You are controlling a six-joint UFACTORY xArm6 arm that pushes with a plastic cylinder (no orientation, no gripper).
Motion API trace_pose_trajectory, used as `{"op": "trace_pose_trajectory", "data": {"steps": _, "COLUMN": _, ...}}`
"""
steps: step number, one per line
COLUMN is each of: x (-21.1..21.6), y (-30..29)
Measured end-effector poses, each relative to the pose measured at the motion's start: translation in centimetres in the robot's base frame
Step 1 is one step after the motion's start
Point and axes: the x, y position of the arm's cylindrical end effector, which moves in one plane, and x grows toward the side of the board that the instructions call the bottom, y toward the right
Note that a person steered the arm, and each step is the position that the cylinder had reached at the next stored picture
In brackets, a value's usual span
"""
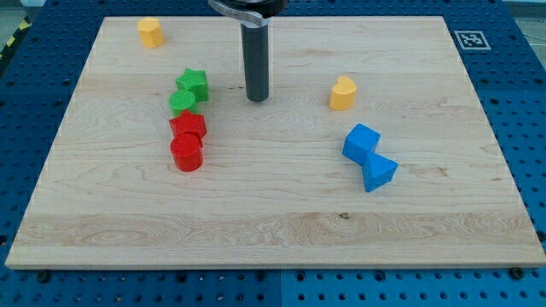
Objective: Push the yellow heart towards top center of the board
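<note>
A wooden board [281, 213] lies on a blue pegboard [520, 85]. The yellow heart [342, 93] sits right of center, its direction unclear. My tip [258, 99], bare, touching nothing, stands to its left.

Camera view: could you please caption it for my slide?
My tip rests on the wooden board, left of the yellow heart block and right of the green star block.

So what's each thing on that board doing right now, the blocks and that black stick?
my tip: on the board, apart from all blocks
yellow heart: alone, to the view's right of my tip
yellow block: alone near the view's top left
green star: touching green block
red block: touching red cylinder
two blue blocks: touching each other
</note>
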Motion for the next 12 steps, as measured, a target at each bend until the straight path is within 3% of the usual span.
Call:
{"op": "trace_pose_trajectory", "data": {"steps": 2, "x": 1.3, "y": 1.4}}
{"op": "trace_pose_trajectory", "data": {"steps": 4, "x": 5.3, "y": 4.8}}
{"op": "trace_pose_trajectory", "data": {"steps": 9, "x": 5.3, "y": 16.9}}
{"op": "trace_pose_trajectory", "data": {"steps": 10, "x": 4.1, "y": 16.4}}
{"op": "trace_pose_trajectory", "data": {"steps": 12, "x": 0.9, "y": 9.5}}
